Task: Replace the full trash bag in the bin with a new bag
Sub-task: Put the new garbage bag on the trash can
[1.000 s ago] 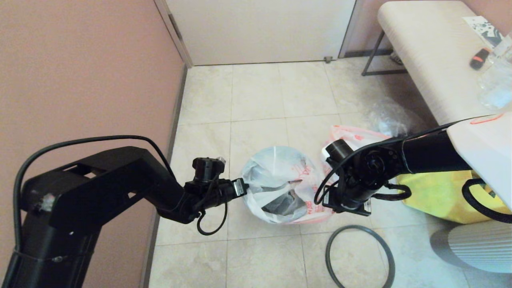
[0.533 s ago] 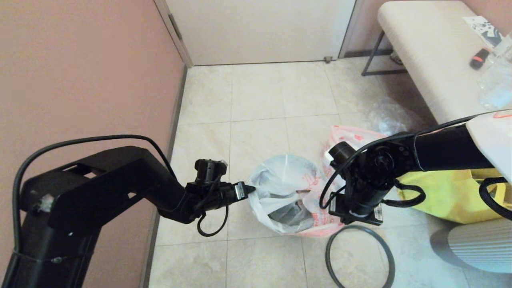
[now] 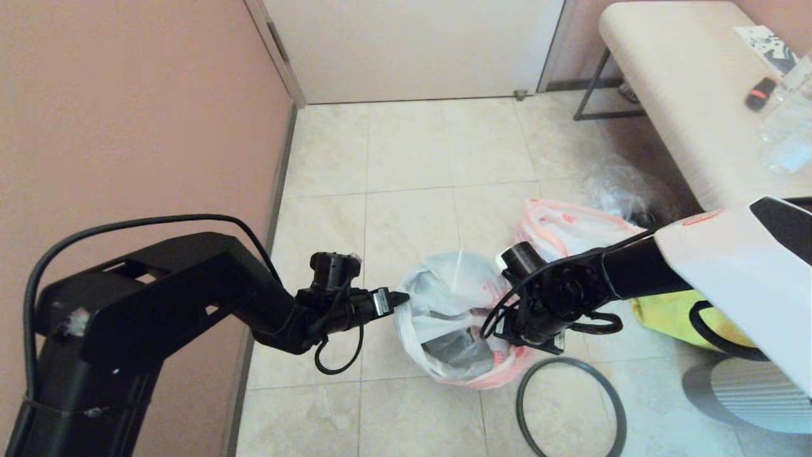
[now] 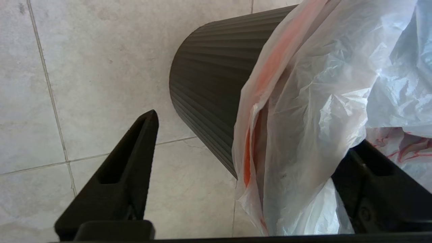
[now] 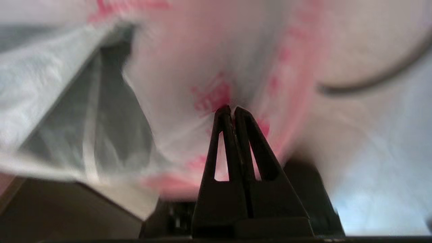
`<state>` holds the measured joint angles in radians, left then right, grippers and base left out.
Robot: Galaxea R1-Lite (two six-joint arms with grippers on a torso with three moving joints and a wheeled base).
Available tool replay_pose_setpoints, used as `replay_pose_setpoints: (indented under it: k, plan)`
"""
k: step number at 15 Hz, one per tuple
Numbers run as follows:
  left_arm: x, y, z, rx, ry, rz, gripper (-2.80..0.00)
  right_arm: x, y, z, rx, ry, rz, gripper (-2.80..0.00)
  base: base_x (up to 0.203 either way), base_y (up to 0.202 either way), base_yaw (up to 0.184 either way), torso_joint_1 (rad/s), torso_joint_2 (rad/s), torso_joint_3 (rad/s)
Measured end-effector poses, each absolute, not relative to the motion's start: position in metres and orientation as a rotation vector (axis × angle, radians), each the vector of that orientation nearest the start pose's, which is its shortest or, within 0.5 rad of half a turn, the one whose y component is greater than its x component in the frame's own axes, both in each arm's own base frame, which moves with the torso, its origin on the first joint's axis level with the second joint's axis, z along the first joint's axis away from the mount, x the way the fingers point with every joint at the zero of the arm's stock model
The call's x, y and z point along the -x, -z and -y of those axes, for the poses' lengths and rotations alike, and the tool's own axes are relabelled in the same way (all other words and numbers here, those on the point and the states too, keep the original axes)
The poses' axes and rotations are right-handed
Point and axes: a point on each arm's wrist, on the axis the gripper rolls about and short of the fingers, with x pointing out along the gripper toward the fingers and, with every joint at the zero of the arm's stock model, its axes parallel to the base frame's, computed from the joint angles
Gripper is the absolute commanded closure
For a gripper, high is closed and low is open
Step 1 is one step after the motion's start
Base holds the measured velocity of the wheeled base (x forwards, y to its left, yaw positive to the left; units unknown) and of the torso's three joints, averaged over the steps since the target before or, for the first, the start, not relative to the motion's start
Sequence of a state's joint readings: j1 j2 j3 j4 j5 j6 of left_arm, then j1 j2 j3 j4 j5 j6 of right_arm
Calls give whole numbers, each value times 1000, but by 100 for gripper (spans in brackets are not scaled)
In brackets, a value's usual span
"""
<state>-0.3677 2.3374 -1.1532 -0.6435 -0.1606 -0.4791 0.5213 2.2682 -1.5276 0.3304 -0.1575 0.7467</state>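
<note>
Two hands flank crinkly new bag lining ribbed bin.

The new bag hides most of the bin. The right pincer looks sharp up close. The hoop is cut off at the bottom edge of the head view.

Beige tiled floor; pink wall
</note>
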Motion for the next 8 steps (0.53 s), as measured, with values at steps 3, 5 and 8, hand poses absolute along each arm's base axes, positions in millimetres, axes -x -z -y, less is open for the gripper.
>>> replay_pose_setpoints:
  k: [3,5,8]
  plan:
    - [-397,-30,167,395,394,-663,-280,-374,-62,-207,-294,64,-1066,0,0,0,0,0,0,0]
    - [-395,-29,169,392,399,-668,-280,-371,-59,-204,-283,81,-1090,0,0,0,0,0,0,0]
    - [-394,-30,173,385,412,-663,-280,-362,-63,-198,-267,104,-1100,0,0,0,0,0,0,0]
